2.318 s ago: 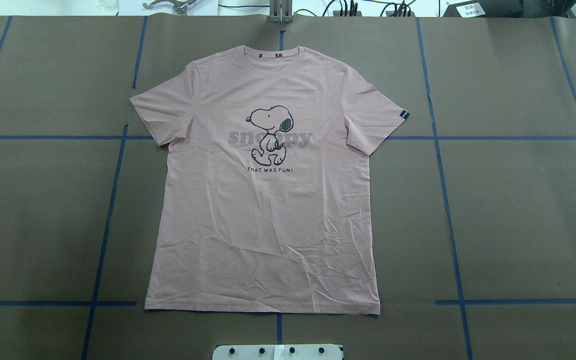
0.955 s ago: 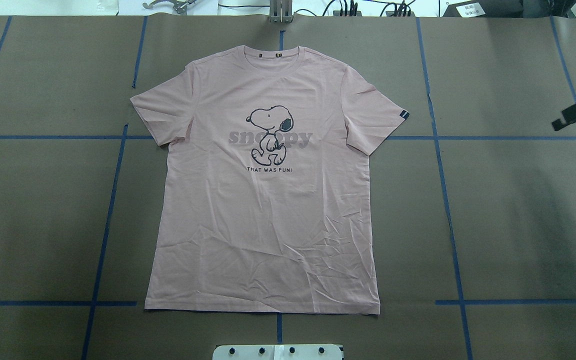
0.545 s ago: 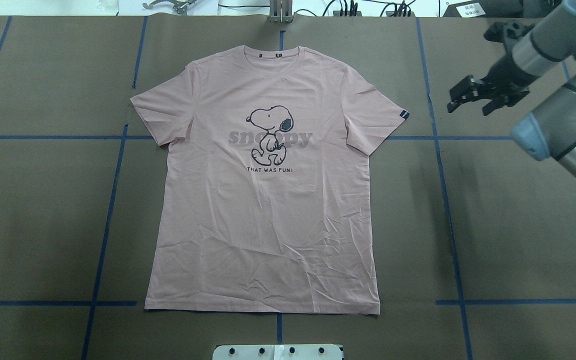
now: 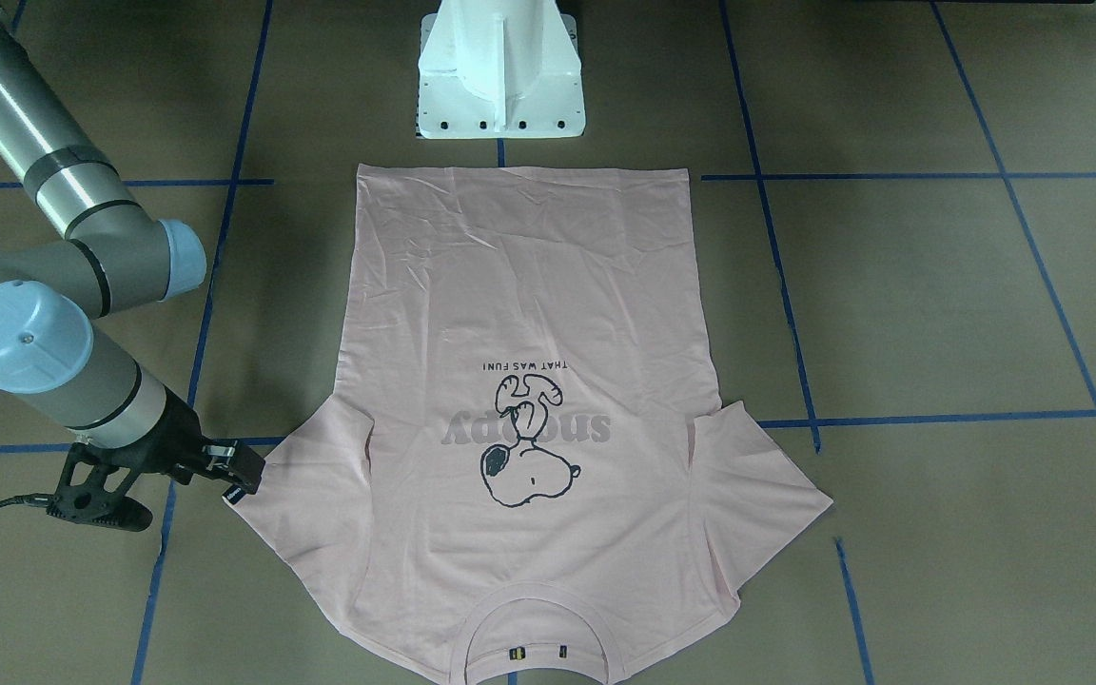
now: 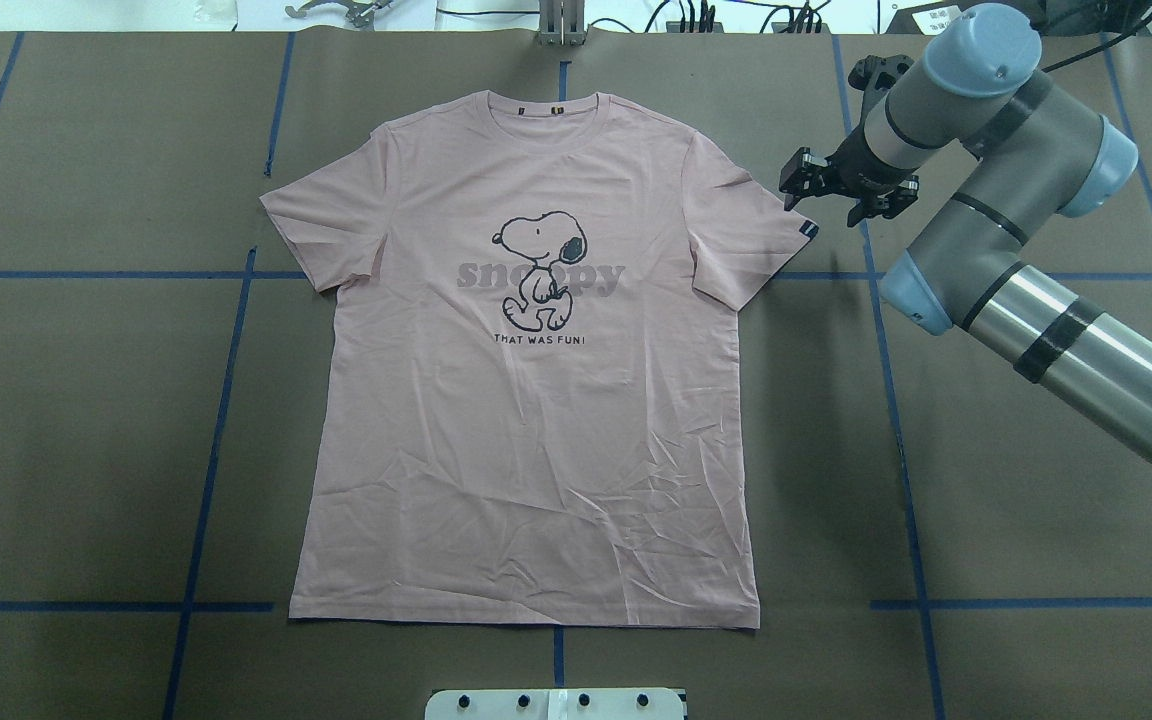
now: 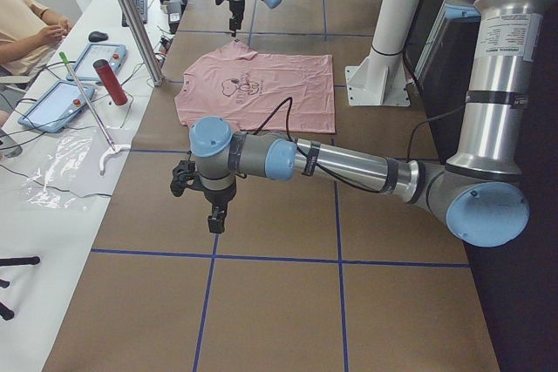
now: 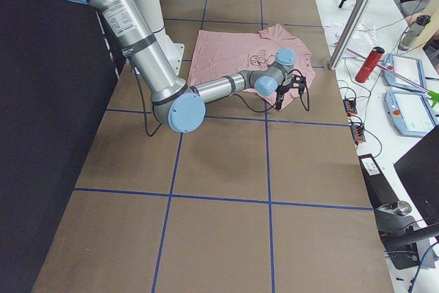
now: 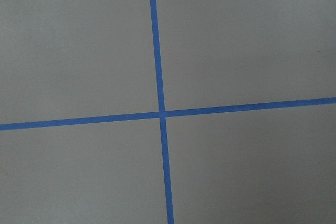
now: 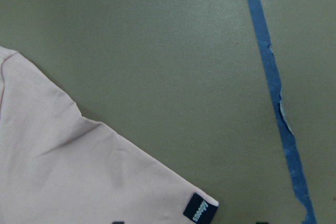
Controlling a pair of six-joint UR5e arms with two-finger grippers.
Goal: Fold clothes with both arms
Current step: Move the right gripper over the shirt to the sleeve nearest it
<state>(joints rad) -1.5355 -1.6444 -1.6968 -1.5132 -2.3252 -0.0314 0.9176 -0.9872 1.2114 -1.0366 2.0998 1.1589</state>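
Since half a second ago my right arm (image 5: 1036, 300) has swung in from the table's edge. The right gripper (image 5: 826, 198) now hangs with jaws apart, holding nothing, just beside the sleeve tag (image 5: 808, 229). The brown table (image 5: 1036, 480), crossed by blue tape lines (image 5: 896, 420), carries one pink shirt (image 5: 536, 450). It lies flat, print up, hem toward my white pedestal (image 4: 500, 76), unmoved. My left arm (image 6: 349, 163) hovers well apart over a tape crossing; whether the left gripper (image 6: 215, 218) is spread I cannot tell. A side bench (image 6: 35, 189) holds two tablets (image 6: 98, 60) and one red bottle (image 6: 110, 81).

Silver-grey tubular arms (image 5: 1086, 345), light-blue caps (image 5: 981, 35)
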